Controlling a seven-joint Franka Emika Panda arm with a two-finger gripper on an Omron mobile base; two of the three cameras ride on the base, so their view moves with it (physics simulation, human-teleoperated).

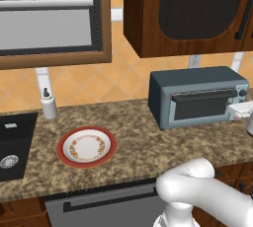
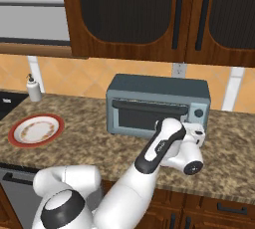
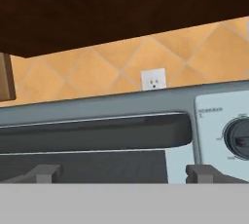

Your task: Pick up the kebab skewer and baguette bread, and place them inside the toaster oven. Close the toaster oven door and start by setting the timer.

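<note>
The blue-grey toaster oven [image 1: 197, 97] [image 2: 157, 103] stands on the counter against the tiled wall. Its door [image 1: 204, 105] [image 2: 147, 116] [image 3: 87, 164] is up and shut, with the dark bar handle [image 3: 92, 135] across the top. My gripper [image 1: 242, 110] [image 2: 199, 134] [image 3: 124, 173] hovers just in front of the oven's right front, by the knob panel, open with nothing between its fingers. A dark dial [image 3: 238, 140] sits on the pale panel right of the door. The kebab skewer and baguette bread are hidden.
A red-rimmed plate [image 1: 86, 147] [image 2: 36, 129] lies bare on the granite counter left of the oven. A white soap dispenser [image 1: 48, 103] [image 2: 33, 88] stands by the black sink [image 1: 15, 142]. Dark wood cabinets [image 2: 149, 14] hang above the oven. A wall outlet [image 3: 153, 79] shows behind.
</note>
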